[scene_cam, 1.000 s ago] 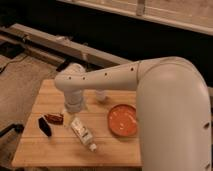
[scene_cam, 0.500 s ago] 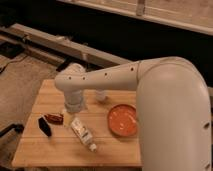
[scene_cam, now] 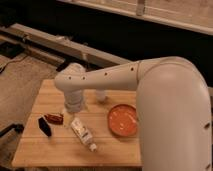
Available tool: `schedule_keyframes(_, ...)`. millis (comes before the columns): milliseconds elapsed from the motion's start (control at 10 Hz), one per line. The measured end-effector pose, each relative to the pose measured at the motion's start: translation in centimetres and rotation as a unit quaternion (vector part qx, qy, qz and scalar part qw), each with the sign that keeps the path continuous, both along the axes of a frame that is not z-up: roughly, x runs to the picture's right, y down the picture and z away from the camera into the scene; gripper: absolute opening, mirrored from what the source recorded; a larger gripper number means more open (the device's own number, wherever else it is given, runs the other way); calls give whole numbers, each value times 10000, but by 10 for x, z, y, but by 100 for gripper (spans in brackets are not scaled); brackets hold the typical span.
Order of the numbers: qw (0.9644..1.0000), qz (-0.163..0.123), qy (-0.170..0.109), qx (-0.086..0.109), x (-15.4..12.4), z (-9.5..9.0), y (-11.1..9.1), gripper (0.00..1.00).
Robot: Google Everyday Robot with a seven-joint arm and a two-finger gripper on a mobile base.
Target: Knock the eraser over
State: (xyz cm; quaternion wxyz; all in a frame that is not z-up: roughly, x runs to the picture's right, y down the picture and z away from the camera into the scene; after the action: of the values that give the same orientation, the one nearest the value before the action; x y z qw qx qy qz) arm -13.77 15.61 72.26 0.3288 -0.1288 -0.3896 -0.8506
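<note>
The eraser (scene_cam: 45,126) is a small black block at the left side of the wooden table (scene_cam: 60,147), leaning at a slant. A reddish-brown shiny wrapped item (scene_cam: 54,118) lies just right of it. A white squeeze tube (scene_cam: 83,133) lies slantwise near the table's middle. My white arm reaches in from the right and bends down over the table's back middle. The gripper (scene_cam: 71,108) hangs below the wrist, above and right of the eraser, apart from it.
An orange bowl (scene_cam: 123,120) sits on the table's right part. A small white cup (scene_cam: 101,95) stands behind the arm near the back edge. Beyond the table run dark rails and floor. My arm's large white shell covers the right side.
</note>
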Motion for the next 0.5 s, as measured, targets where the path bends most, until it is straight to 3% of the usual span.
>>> schedule_keyframes(400,10000,-10,-3,-12,0,0,0,80)
schedule_keyframes(500,9999,-156,39,-1,-3,2,1,80)
